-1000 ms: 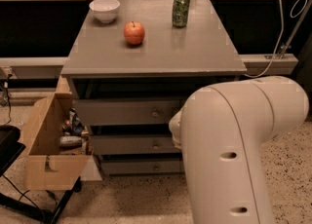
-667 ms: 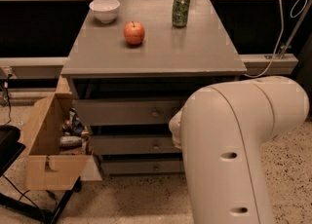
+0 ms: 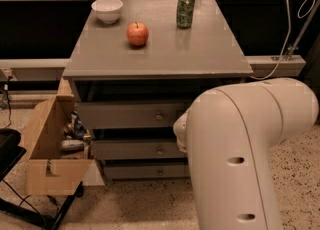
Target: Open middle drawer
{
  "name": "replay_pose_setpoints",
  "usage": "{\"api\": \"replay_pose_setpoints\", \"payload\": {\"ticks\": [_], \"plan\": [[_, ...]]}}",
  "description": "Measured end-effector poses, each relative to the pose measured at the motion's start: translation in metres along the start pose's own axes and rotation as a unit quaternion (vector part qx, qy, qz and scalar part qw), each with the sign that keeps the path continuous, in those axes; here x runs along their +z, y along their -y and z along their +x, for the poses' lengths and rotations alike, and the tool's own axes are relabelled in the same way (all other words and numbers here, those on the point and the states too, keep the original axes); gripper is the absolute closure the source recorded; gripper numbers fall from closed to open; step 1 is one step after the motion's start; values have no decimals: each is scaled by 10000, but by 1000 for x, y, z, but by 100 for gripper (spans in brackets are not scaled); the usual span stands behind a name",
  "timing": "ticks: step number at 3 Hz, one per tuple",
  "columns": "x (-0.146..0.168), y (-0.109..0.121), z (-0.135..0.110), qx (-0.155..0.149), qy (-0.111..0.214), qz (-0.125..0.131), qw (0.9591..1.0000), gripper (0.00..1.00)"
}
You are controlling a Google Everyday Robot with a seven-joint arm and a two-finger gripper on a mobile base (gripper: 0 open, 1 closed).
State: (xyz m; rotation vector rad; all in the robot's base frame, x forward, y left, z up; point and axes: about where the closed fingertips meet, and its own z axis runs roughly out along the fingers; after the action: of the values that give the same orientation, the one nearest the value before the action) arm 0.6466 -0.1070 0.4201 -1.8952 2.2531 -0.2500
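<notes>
The grey cabinet (image 3: 160, 49) has three drawers. The middle drawer (image 3: 130, 150) is a wide shallow grey front with a small round knob (image 3: 160, 151). It sits between the top drawer (image 3: 125, 115) and the lowest drawer (image 3: 140, 171), and it looks shut. My white arm (image 3: 245, 149) fills the lower right and covers the right ends of all three drawers. My gripper is mostly hidden behind the arm's thick links.
On the cabinet top stand a white bowl (image 3: 106, 10), a red apple (image 3: 137, 33) and a green can (image 3: 185, 10). An open cardboard box (image 3: 47, 149) with clutter stands left of the drawers. A black stand (image 3: 10, 149) is at far left and a cable (image 3: 290, 29) hangs at right.
</notes>
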Motion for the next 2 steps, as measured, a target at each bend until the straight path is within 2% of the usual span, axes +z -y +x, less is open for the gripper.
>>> {"api": "replay_pose_setpoints", "payload": {"ticks": [2], "plan": [[-1, 0, 0, 0, -1, -2, 10000, 13]]}}
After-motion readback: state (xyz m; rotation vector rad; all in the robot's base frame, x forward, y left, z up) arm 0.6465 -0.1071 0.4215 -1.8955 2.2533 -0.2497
